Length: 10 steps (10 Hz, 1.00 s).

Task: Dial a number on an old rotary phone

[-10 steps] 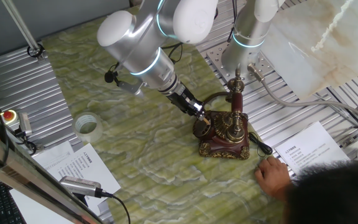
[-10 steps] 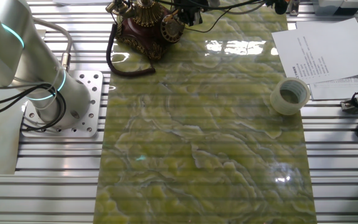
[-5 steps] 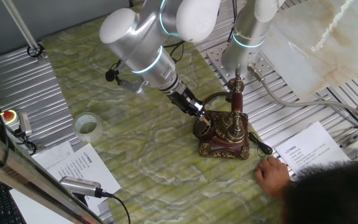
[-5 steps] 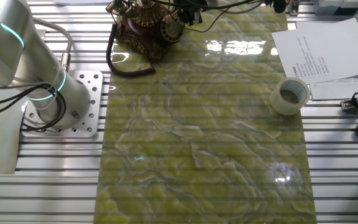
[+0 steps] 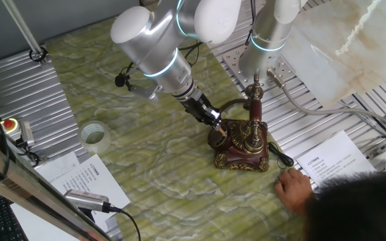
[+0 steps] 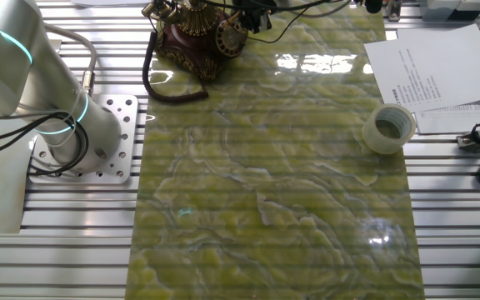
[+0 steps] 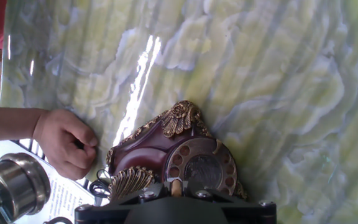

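In the hand view your gripper (image 7: 176,190) sits right over the round finger dial (image 7: 202,168) of the old rotary phone (image 7: 160,155), with one pale fingertip (image 7: 176,187) showing at the dial's lower rim; it looks to be touching a finger hole, though the black gripper body hides the contact, and you cannot tell from any view how far apart the fingers stand. Just beyond the phone's brass corner ornament, a person's hand (image 7: 66,144) rests closed on the green marbled tabletop (image 7: 278,81), near the phone but apart from it. From one fixed view you see the gripper (image 5: 214,122) angled down onto the dial face (image 5: 218,138) on the phone's left side, the phone (image 5: 243,145) standing near the table's right edge with its handset (image 5: 252,107) on the tall brass cradle and its black cord (image 5: 281,158) trailing toward a printed sheet (image 5: 334,161). Well apart, at the far left, a clear tape roll (image 5: 94,136) lies beside another sheet of paper (image 5: 82,179). In the other fixed view the phone (image 6: 194,32) is cut by the top edge.
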Each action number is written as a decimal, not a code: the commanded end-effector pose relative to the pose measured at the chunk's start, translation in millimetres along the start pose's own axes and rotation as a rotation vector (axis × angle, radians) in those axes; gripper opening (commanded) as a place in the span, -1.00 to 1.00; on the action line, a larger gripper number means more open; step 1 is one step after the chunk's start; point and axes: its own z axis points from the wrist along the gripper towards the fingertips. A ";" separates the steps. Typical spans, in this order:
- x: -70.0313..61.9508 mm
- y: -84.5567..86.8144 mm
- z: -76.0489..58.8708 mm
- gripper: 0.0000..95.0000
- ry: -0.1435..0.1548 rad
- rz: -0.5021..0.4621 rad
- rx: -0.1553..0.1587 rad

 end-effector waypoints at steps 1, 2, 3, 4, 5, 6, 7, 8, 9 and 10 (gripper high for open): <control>-1.4 0.2 1.2 -1.00 -0.008 -0.035 0.005; -2.2 0.4 0.6 -1.00 -0.009 -0.041 0.005; -3.9 0.9 -0.3 -1.00 -0.009 -0.055 0.007; -4.7 1.2 -0.1 -1.00 -0.014 -0.067 0.009; -5.7 2.0 1.5 -1.00 -0.021 -0.077 0.012; -6.4 2.6 2.7 -1.00 -0.027 -0.083 0.015; -7.3 2.8 2.2 -1.00 -0.029 -0.094 0.017; -9.7 3.5 0.2 -1.00 -0.028 -0.108 0.026; -11.1 3.6 -0.5 -1.00 -0.026 -0.119 0.037; -11.5 2.9 1.1 -1.00 -0.028 -0.126 0.039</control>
